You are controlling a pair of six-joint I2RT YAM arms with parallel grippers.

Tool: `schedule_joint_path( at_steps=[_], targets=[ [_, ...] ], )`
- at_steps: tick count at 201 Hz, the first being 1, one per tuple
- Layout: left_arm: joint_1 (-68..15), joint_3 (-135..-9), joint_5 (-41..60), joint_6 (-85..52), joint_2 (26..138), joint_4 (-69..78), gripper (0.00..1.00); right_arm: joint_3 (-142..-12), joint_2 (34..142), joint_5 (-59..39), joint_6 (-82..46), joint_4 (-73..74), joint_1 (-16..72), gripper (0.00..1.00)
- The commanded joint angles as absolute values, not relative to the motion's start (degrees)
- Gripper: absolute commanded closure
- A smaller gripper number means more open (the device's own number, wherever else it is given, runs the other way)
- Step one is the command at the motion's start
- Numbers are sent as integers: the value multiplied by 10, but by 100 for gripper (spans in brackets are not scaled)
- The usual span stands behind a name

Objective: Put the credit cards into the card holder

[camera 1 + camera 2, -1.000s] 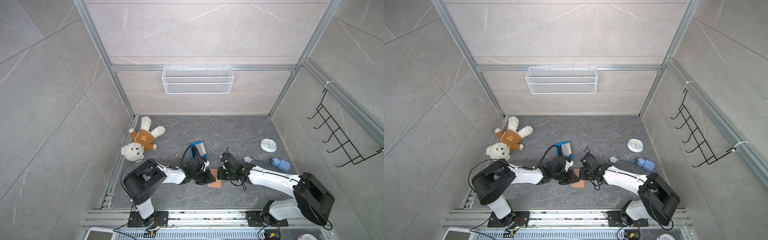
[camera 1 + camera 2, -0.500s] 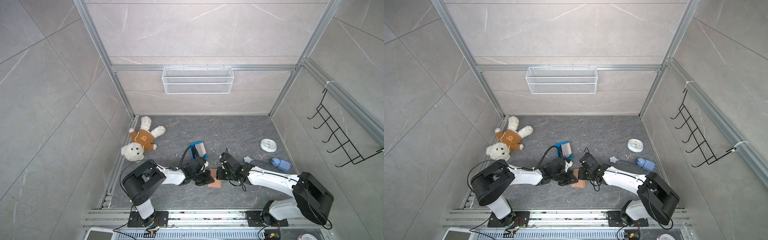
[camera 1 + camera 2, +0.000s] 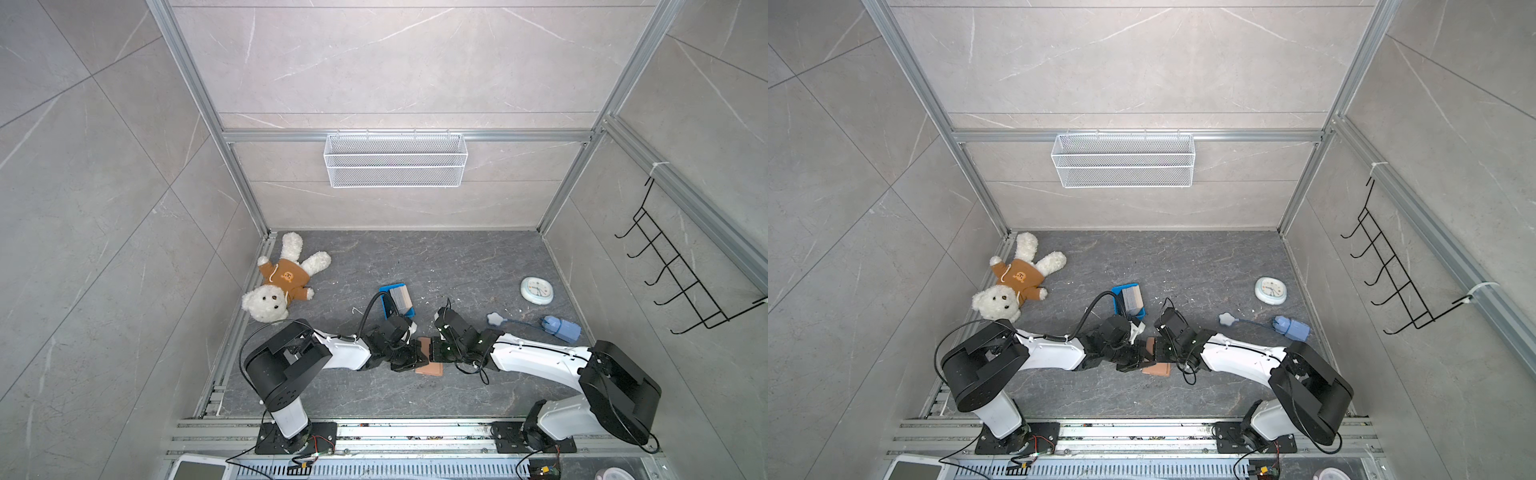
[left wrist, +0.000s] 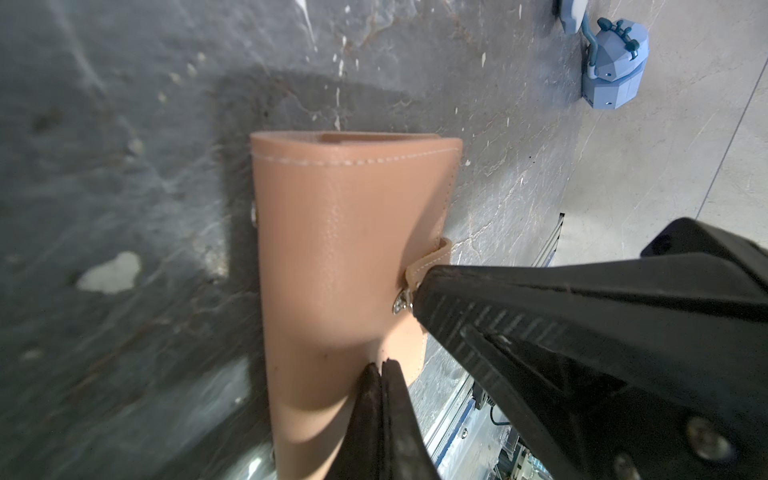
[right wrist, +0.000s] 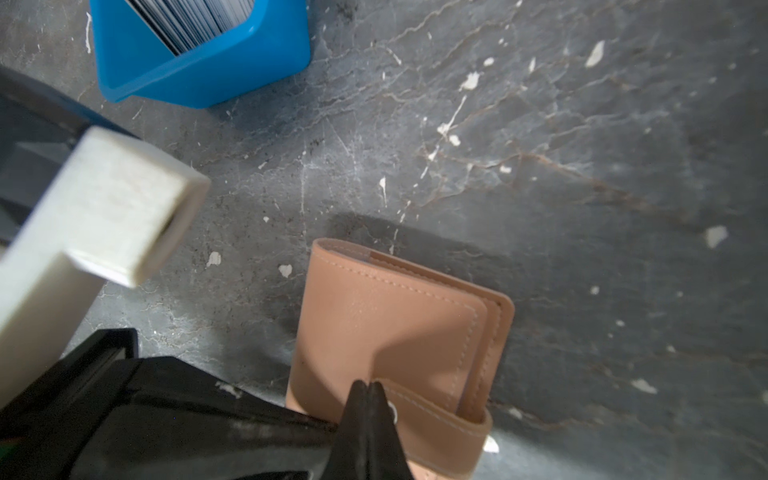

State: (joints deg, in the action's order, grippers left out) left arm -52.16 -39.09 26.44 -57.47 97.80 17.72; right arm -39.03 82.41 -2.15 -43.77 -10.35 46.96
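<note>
- The card holder (image 3: 430, 368) lies folded shut on the dark surface (image 3: 457, 266), between our two hands and near the front edge in both top views.
- Our right hand (image 5: 368, 388) is clenched on the end of the holder's strap (image 4: 428, 259). The tab is lifted and the metal snap (image 4: 401, 305) shows bare just beside the tips.
- Our left hand (image 4: 380, 368) is clenched too, its tips pressed together against the edge of the cover. We cannot tell whether any leather sits between them.
- The credit cards (image 3: 401, 297) stand on edge in the blue tray (image 5: 208, 79), behind the holder and apart from it.
- A teddy bear (image 3: 282, 282) lies at the far left and a clock (image 3: 537, 290) at the far right.
</note>
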Motion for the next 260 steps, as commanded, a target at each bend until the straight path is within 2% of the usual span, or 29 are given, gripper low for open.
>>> schedule_joint_path(
  at_steps=[1, 113, 133, 176, 220, 260],
  targets=[
    [-525, -387, 248, -574, 975, 143, 96, -404, 828, -18, -441, -95, 476, 100],
    [-525, -387, 249, -575, 976, 147, 97, -402, 867, 14, -447, -99, 488, 100],
    [-525, -387, 248, -576, 974, 149, 92, -397, 862, 18, -449, -101, 489, 100],
    [-525, -388, 248, -581, 979, 157, 88, -398, 842, 20, -452, -109, 489, 100],
    [-525, -387, 246, -584, 979, 158, 84, -424, 831, 0, -448, -119, 490, 88],
    [-525, -379, 242, -585, 977, 155, 89, -451, 795, 6, -434, -158, 489, 82]
  ],
)
